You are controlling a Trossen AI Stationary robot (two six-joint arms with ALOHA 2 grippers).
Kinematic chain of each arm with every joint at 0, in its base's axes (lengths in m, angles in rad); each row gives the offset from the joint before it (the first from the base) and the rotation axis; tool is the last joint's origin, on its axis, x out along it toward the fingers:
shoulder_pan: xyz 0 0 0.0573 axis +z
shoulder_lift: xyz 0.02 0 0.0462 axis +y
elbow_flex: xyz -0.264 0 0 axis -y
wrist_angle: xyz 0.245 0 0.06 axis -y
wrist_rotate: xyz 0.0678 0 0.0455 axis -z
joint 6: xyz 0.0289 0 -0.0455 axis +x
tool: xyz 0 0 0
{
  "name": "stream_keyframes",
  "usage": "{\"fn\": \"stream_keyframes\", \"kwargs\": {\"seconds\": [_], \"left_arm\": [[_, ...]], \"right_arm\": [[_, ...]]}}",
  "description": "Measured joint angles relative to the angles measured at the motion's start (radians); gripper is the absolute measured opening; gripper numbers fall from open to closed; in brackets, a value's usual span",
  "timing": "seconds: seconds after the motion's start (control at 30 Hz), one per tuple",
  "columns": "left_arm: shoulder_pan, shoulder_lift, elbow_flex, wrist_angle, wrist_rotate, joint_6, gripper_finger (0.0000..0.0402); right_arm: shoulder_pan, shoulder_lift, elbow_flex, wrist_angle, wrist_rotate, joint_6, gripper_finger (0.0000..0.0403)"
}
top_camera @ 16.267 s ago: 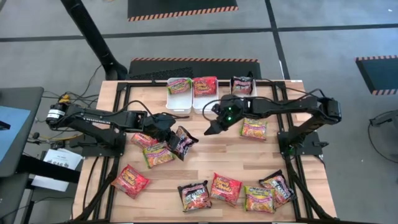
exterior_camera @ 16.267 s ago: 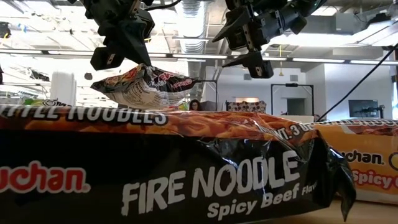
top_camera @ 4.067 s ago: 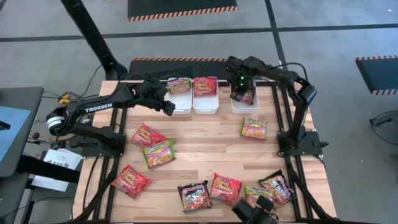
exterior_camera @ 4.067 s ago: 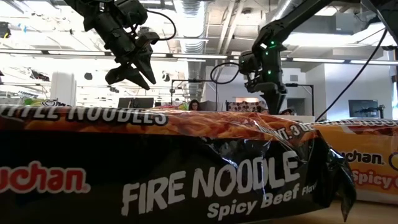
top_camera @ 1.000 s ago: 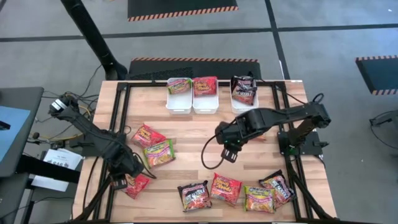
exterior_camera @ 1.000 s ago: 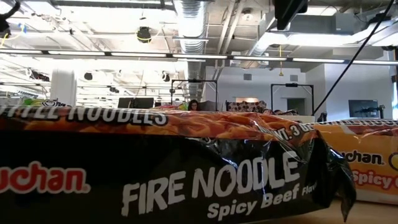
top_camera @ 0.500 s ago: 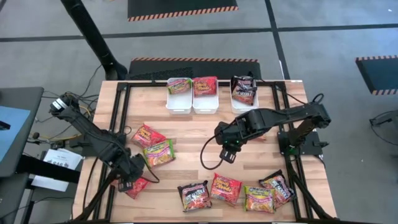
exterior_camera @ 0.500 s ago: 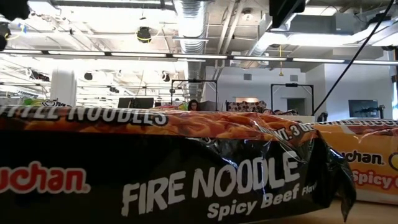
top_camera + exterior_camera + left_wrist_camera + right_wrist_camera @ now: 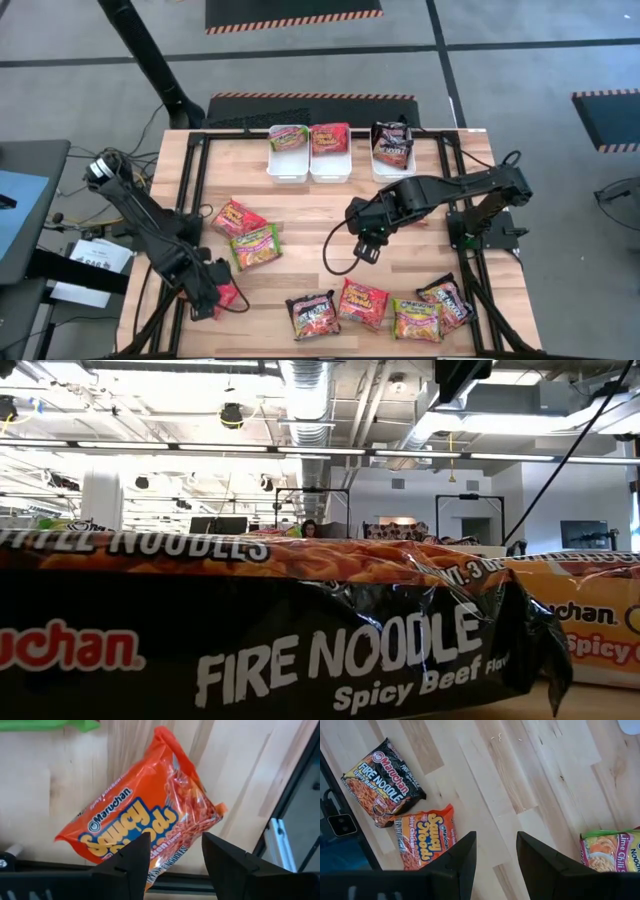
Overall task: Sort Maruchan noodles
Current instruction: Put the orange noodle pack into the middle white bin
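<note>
Several Maruchan packets lie flat on the wooden table. My left gripper (image 9: 210, 297) is open near the table's near left corner, low over a red-orange packet (image 9: 145, 820) (image 9: 228, 294); its fingers stand on either side of the packet's near edge in the left wrist view. My right gripper (image 9: 362, 248) is open and empty above the bare middle of the table. The right wrist view shows a black packet (image 9: 382, 780), a red-orange one (image 9: 422, 837) and a green one (image 9: 612, 850) at the right edge.
Three white bins at the far edge hold a green packet (image 9: 288, 138), a red one (image 9: 330, 138) and two black ones (image 9: 391, 145). Loose packets lie left of centre (image 9: 238, 217) (image 9: 256, 245) and along the near edge (image 9: 313, 313) (image 9: 362, 303) (image 9: 417, 320) (image 9: 447, 298). A black packet (image 9: 300, 640) fills the low view.
My left gripper has gone toward the table's near edge and now stands over the red-orange packet at the near left. The packet has stayed where it lay.
</note>
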Motion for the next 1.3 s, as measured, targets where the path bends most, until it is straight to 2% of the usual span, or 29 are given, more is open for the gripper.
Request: {"fn": "stream_keyframes", "kwargs": {"seconds": [0.33, 0.87, 1.1, 1.2, 1.3], "left_arm": [[-0.035, 0.086, 0.0, -0.006, -0.008, 0.026, 0.0165], [-0.034, 0.261, 0.006, 0.004, 0.039, 0.034, 0.0165], [-0.028, 0.278, 0.006, 0.007, 0.044, 0.036, 0.0163], [-0.028, 0.279, 0.005, 0.015, 0.045, 0.061, 0.0145], [-0.026, 0.279, 0.004, 0.035, 0.046, 0.091, 0.0105]], "right_arm": [[0.0, 0.0, 0.0, 0.002, 0.0, 0.0, 0.0163], [0.006, 0.0, 0.0, 0.003, 0.0, 0.0, 0.0163], [0.006, 0.0, 0.0, 0.003, 0.0, 0.0, 0.0163], [0.006, 0.0, 0.0, 0.003, 0.0, 0.0, 0.0163], [0.006, 0.0, 0.0, 0.003, 0.0, 0.001, 0.0163]]}}
